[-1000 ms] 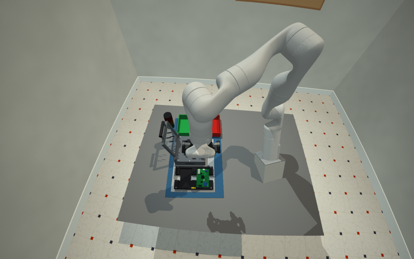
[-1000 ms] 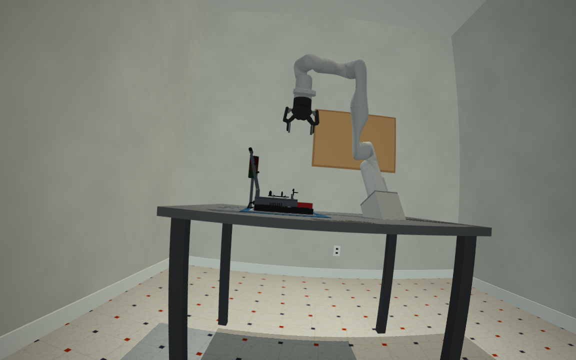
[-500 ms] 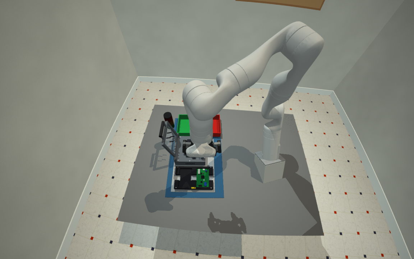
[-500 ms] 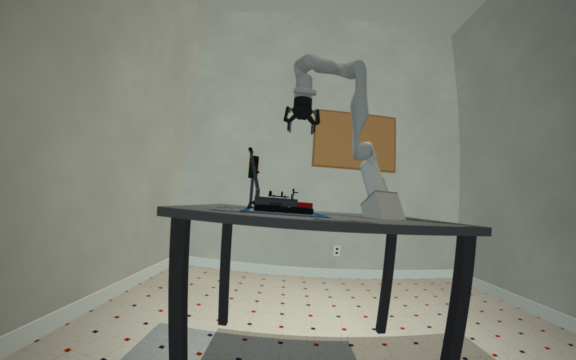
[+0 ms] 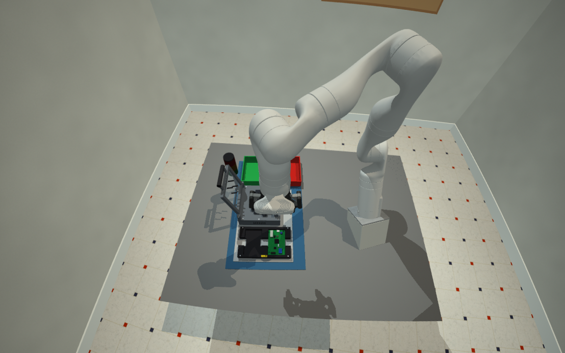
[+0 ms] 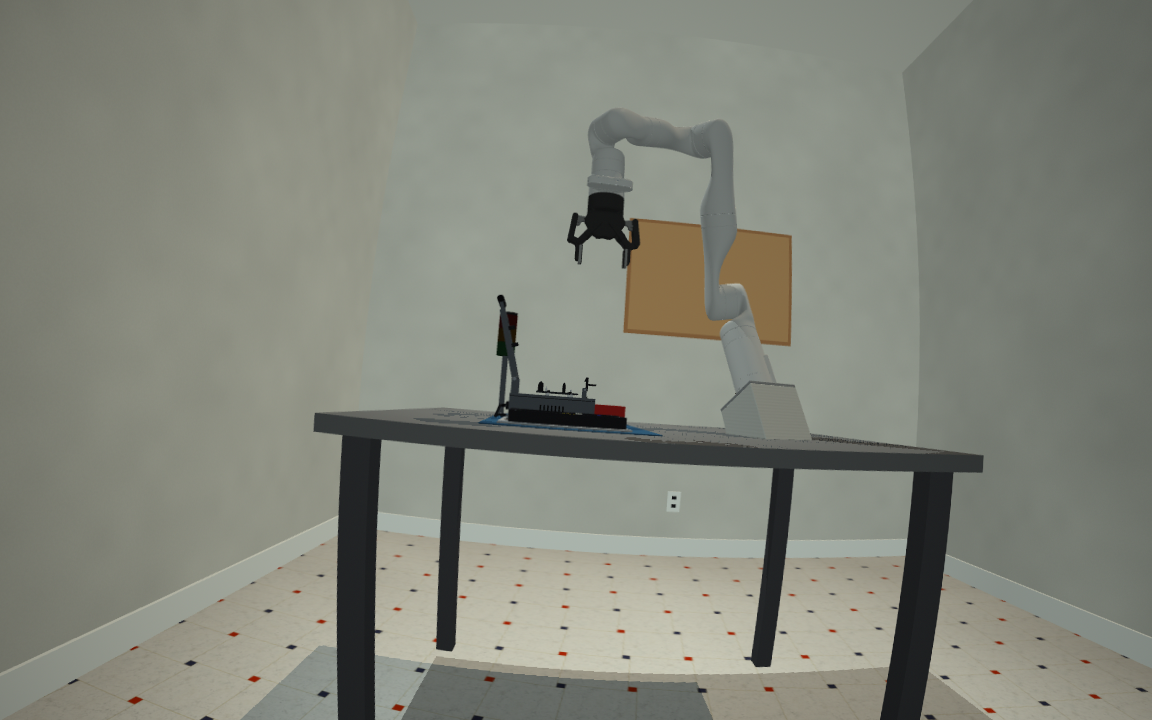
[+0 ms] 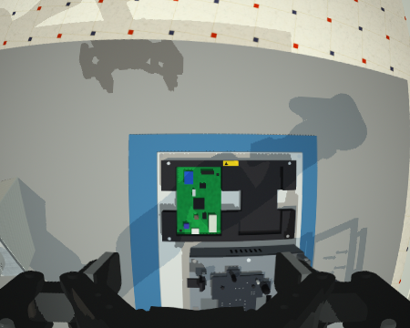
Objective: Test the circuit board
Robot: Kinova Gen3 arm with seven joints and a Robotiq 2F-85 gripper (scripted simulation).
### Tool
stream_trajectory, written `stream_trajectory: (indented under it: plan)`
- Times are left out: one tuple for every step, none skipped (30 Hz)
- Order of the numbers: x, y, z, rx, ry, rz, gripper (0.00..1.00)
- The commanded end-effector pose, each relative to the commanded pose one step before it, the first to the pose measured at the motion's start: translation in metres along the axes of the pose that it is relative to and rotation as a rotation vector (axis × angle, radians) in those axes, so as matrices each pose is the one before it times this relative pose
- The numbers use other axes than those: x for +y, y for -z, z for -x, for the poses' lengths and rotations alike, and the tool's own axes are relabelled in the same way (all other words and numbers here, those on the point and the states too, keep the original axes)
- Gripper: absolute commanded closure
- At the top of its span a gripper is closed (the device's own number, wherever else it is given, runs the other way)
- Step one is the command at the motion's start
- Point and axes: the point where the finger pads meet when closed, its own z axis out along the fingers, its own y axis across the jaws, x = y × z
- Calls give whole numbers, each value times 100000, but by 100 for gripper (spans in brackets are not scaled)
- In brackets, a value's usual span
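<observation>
A green circuit board (image 5: 276,240) (image 7: 199,192) lies component side up in one side of the black tray (image 5: 253,245) (image 7: 260,200). Its white connector (image 7: 212,223) is at the end nearer the tester. The tester (image 5: 259,222) (image 7: 246,251) stands behind the tray, partly hidden by my arm in the top view. Its lid (image 5: 230,204) (image 6: 509,349) stands open, upright on the left. My gripper (image 6: 601,262) is open and empty, high above the tester; its fingers also show in the wrist view (image 7: 198,273). The signal light (image 5: 230,162) (image 6: 507,333) shows neither green nor red lit.
A green bin (image 5: 249,172) and a red bin (image 5: 295,172) stand behind the tester, partly behind my arm. A blue mat (image 5: 298,254) (image 7: 143,182) lies under the tray and tester. The robot's base (image 5: 368,230) (image 6: 763,411) stands to the right on the table (image 6: 652,449).
</observation>
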Motion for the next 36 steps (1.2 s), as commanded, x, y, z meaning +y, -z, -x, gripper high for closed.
stream_trajectory:
  plan:
    - [16,58,-23,114,28,110,0]
    - [0,-4,0,0,0,1,0]
    - [0,-9,0,0,1,2,0]
    - [0,-18,0,0,1,4,0]
    - [0,-28,0,1,2,7,0]
    - [0,-41,0,1,3,10,0]
    - [0,-55,0,1,4,13,0]
    - [0,0,0,0,0,0,0]
    - [0,0,0,0,0,0,0]
    - [0,-72,0,1,5,17,0]
    - [0,-89,0,2,6,21,0]
    - [0,-108,0,2,7,26,0]
    - [0,-133,0,1,5,17,0]
    - [0,-162,0,0,0,0,0]
    - [0,-186,0,0,0,0,0]
    - [0,-210,0,0,0,0,0]
    - [0,-235,0,0,0,0,0]
    - [0,-259,0,0,0,0,0]
    - [0,-284,0,0,0,0,0]
    - [0,-309,0,0,0,0,0]
    - [0,-334,0,0,0,0,0]
    - [0,-359,0,0,0,0,0]
    - [0,-383,0,0,0,0,0]
    - [0,-406,0,0,0,0,0]
    - [0,0,0,0,0,0,0]
    - [0,0,0,0,0,0,0]
    - [0,-429,0,0,0,0,0]
    - [0,-450,0,0,0,0,0]
    - [0,-471,0,0,0,0,0]
    - [0,-491,0,0,0,0,0]
    - [0,-510,0,0,0,0,0]
    - [0,-528,0,0,0,0,0]
    - [0,-544,0,0,0,0,0]
    - [0,-559,0,0,0,0,0]
    - [0,-573,0,0,0,0,0]
    - [0,-585,0,0,0,0,0]
